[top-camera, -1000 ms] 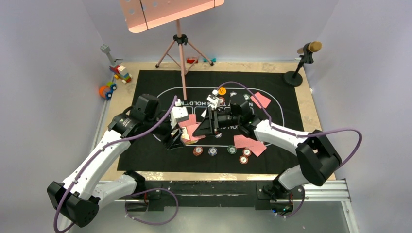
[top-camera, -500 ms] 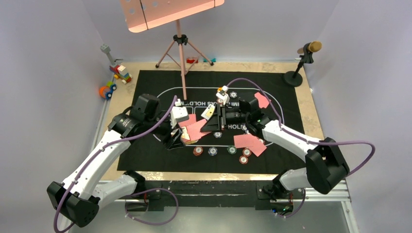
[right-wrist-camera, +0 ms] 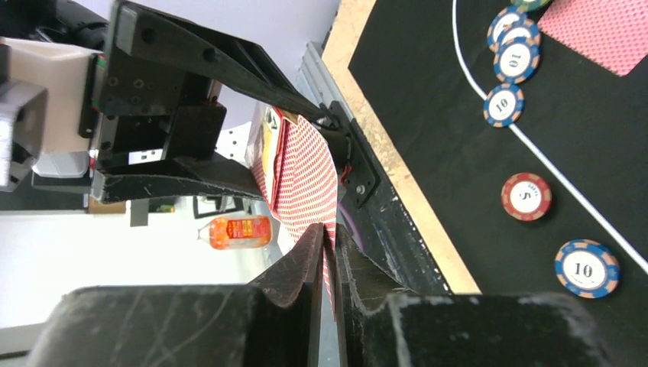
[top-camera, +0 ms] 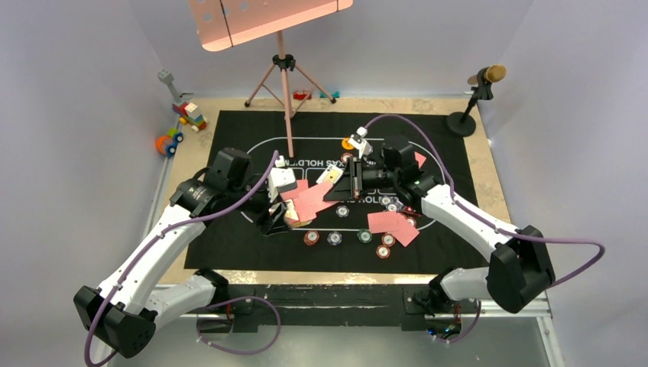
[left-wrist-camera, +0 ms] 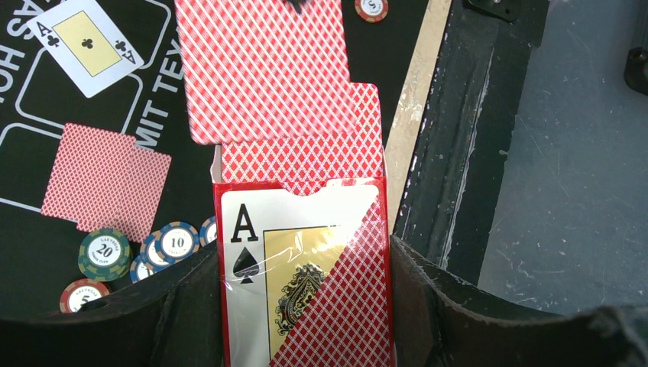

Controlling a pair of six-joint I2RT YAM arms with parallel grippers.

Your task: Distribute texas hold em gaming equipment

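The left gripper has its two fingers squeezed on the sides of the card box. It holds the box up over the left middle of the black mat. The front of the box shows an ace of spades. The top flap of the box is open. One red-backed playing card sticks out past the open top, and its lower edge lies over the flap. The right gripper reaches in from the right, and its fingers are pressed together on the far end of this card. On the mat, to the right of the box, an ace of clubs lies face up. A face-down card lies close to it. Beside that card sit a green chip, a blue chip and a red chip, all close together. A row of chips lies near the front edge of the mat. An orange button disc sits farther back on the mat.
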